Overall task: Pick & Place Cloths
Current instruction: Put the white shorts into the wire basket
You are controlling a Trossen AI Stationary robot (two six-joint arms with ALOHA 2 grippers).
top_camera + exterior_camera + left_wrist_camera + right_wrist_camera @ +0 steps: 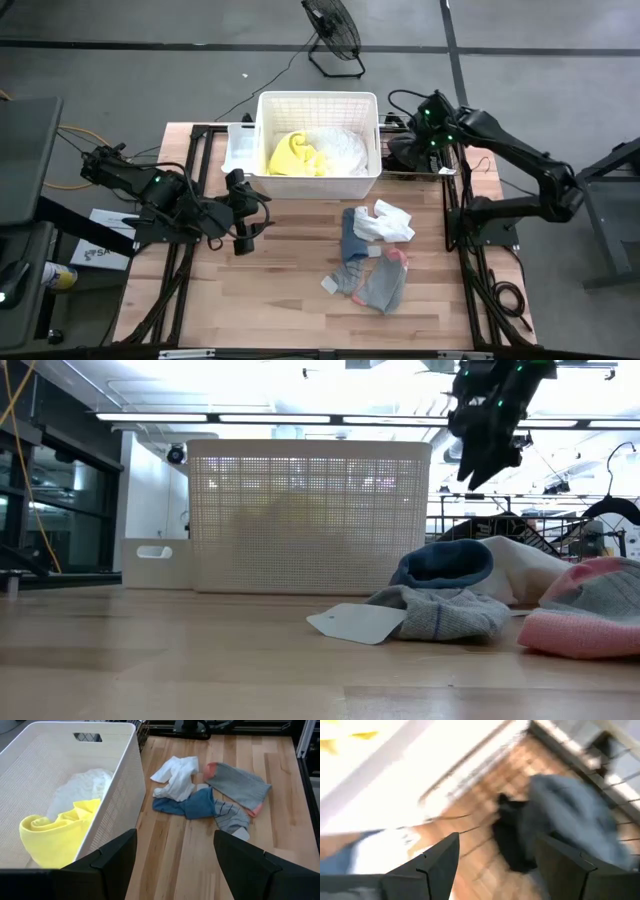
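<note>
Your right pincer (pixel 428 118) hangs high above the table's (pixel 290 300) far right corner, just beside the basket's (pixel 318 185) right wall, and its fingers (pixel 437 865) are spread with nothing between them. Below and ahead of it, by its own camera, lie a dark grey cloth (pixel 580 815) and a black cloth (pixel 512 840), touching each other at the table's back edge. The view there is smeared, so finer detail can't be told.

Your left pincer (pixel 240 212) waits high at the basket's near left corner, fingers (pixel 107 862) apart and empty. To one side of it, inside the basket, the yellow cloth (pixel 57 837) lies against the white cloth (pixel 82 787). Out ahead of it on the bare table sits a loose heap: a small white cloth (pixel 175 775), a blue cloth (pixel 192 805) under its edge, and a grey one with pink cuffs (pixel 240 785) touching both. That heap lies well apart from both pincers.
</note>
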